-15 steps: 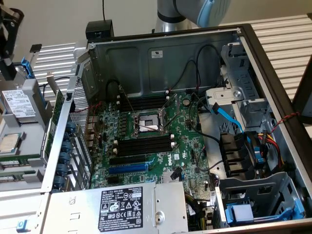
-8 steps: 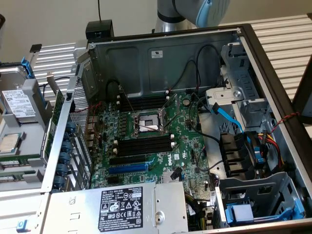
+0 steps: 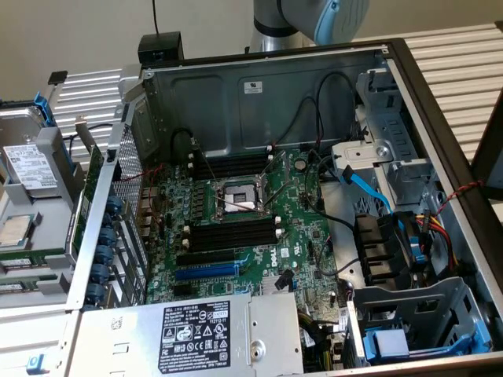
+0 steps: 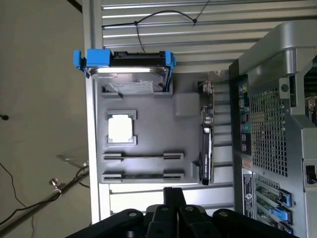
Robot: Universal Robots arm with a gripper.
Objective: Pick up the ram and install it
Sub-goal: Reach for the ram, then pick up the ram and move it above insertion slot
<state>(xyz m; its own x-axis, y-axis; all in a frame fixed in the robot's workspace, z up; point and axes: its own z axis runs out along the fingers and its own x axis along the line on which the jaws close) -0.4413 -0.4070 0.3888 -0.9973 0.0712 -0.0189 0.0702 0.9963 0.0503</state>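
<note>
Hovering gripper [image 4: 173,192]: black fingers pressed together with nothing between them, poised over the gray parts tray [image 4: 185,106].
Ram [image 4: 142,175]: lies in the tray holder closest to the fingertips, not yet lifted.
Second holder [image 4: 142,155]: just beyond the first and parallel to it; whether it carries a stick too, I cannot tell.
Long axis: runs crosswise to the line from the fingertips out toward the drive, so the closed jaws face the ram's long side near its right end.
Processor chip [image 4: 120,127]: farther along the tray, past both holders.
Hard drive [image 4: 126,64]: in its blue caddy at the tray's far end.
Computer case [image 3: 259,102]: open, with the tray outside it on the exterior view's left.
Memory slots [image 3: 232,233]: black, white-clipped, empty, well apart from the ram.
</note>
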